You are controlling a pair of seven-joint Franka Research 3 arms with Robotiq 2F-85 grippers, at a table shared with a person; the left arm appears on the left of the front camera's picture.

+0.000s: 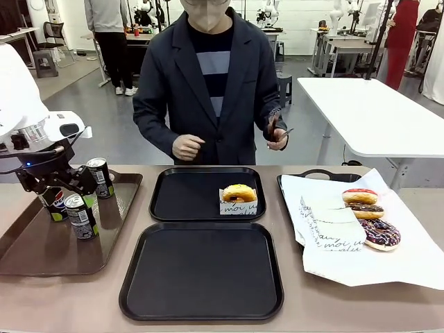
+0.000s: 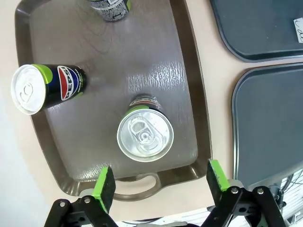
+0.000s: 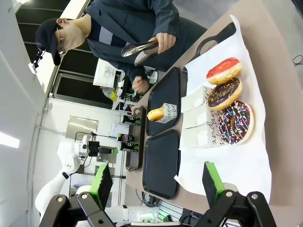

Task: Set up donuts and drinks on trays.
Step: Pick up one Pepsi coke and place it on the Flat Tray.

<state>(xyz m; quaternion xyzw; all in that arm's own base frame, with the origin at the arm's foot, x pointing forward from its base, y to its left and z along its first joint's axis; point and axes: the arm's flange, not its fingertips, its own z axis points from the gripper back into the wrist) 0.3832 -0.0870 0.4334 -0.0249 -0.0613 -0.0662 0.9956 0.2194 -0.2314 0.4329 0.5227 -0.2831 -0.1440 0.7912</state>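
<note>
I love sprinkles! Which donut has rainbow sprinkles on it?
The chocolate donut at the near end of the row on the white paper. The other chocolate donut, the red donut and the yellow donut on the black tray have none.

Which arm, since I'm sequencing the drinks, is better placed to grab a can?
Left: the left gripper hangs open above a can on the brown tray; the right gripper faces the donuts.

Three donuts (image 3: 225,93) lie on white paper (image 3: 222,161) — the right end effector (image 3: 156,178) gapes wide.
</note>
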